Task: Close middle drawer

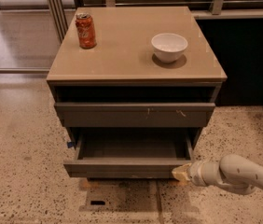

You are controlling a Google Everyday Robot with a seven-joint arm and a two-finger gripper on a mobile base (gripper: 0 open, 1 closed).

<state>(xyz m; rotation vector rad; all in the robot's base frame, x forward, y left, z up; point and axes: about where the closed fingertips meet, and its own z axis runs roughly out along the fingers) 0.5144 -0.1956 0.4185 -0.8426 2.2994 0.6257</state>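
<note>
The middle drawer (122, 168) is a wide shallow grey-brown drawer with a plain front strip. It stands partly pulled out of the cabinet, and its smooth grey inside (131, 146) is empty. My gripper (182, 171) comes in from the lower right on a pale arm (243, 174). Its pale tip rests against the right end of the drawer's front strip.
Above the open drawer sits a taller front with small pale scratches (134, 114). A red soda can (85, 30) and a white bowl (169, 46) stand on the cabinet top (122, 64). Speckled floor lies all around, with a dark wall panel to the right.
</note>
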